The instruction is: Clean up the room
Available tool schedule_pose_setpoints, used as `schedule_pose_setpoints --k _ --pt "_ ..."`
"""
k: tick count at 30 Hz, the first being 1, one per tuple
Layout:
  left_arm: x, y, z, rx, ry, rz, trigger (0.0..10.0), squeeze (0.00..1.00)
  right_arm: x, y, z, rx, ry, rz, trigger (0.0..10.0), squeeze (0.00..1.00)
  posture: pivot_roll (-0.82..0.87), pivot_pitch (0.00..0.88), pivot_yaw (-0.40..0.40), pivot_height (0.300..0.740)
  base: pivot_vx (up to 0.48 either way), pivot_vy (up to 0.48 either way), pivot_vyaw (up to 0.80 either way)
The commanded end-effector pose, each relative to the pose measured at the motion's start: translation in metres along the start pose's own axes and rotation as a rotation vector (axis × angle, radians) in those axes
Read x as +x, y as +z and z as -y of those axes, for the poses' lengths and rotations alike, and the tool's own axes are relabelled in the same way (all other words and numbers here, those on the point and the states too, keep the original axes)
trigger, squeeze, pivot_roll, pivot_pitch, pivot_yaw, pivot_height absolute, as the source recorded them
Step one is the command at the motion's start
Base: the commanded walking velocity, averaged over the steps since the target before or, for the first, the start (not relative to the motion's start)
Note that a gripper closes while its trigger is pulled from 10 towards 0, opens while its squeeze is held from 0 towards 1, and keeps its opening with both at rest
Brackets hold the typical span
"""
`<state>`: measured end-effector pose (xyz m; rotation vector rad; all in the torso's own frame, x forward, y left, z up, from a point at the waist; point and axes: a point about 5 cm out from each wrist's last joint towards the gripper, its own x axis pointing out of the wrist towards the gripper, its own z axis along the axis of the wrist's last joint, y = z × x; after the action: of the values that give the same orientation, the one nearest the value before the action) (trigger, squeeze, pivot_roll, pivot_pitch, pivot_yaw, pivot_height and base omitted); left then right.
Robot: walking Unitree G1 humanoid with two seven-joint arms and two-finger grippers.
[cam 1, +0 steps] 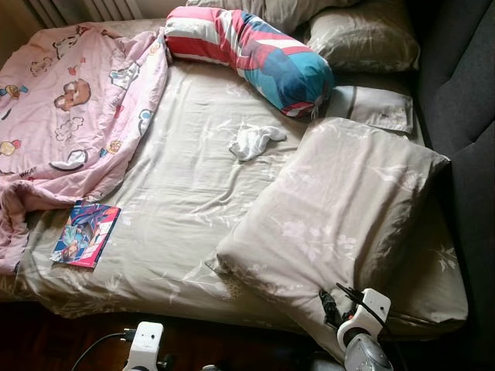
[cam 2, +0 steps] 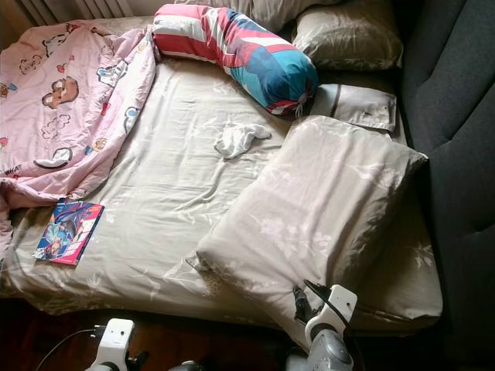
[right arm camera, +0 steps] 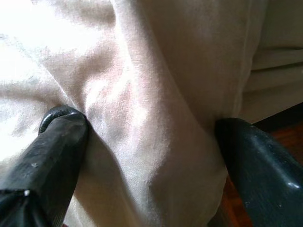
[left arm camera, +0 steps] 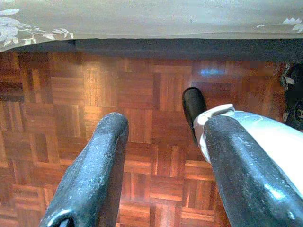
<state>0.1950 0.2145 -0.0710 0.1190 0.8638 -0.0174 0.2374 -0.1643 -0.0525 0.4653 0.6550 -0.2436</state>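
Two arms sit at the near edge of a bed (cam 1: 193, 193) covered in a beige floral sheet. Its far left part is under a rumpled pink blanket (cam 1: 69, 100) printed with cartoon animals. A large beige pillow (cam 1: 340, 209) lies at an angle on the near right, one corner hanging over the mattress edge. Along the far side rests a long bolster (cam 1: 247, 50) in red, white and blue, with a second beige pillow (cam 1: 363, 35) to its right and a small flat one (cam 1: 379, 108) just beyond the big pillow. A colourful magazine (cam 1: 85, 233) lies near the left edge, touching the blanket. A crumpled white cloth (cam 1: 254, 141) sits mid-bed, between the bolster and the large pillow.

The right gripper (right arm camera: 147, 156) is at the large pillow's near corner, its fingers (right arm camera: 57, 142) apart with a fold of the beige fabric bulging between them. The left gripper (left arm camera: 165, 161) hangs over the parquet floor (left arm camera: 94, 85) just before the bed, fingers spread, holding nothing.
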Motion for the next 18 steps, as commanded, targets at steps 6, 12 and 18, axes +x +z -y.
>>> schedule_pose_setpoints --k 6,12,18 --pt "-0.004 -0.014 -0.006 0.036 0.001 -0.047 10.0 0.0 -0.009 -0.034 -0.001 -0.043 0.028 -0.146 10.0 0.0 0.0 0.233 0.135 0.74 0.0 0.0 0.0" --pt "-0.005 -0.016 -0.007 0.04 0.003 -0.051 10.0 0.0 -0.011 -0.036 0.006 -0.037 0.001 -0.143 10.0 0.0 0.0 0.225 0.138 0.74 0.0 0.0 0.0" --pt "-0.004 -0.015 -0.006 0.044 0.0 -0.052 10.0 0.0 -0.011 -0.035 0.007 -0.049 -0.004 -0.138 0.0 0.0 -0.01 0.221 0.139 0.74 0.0 0.0 0.0"
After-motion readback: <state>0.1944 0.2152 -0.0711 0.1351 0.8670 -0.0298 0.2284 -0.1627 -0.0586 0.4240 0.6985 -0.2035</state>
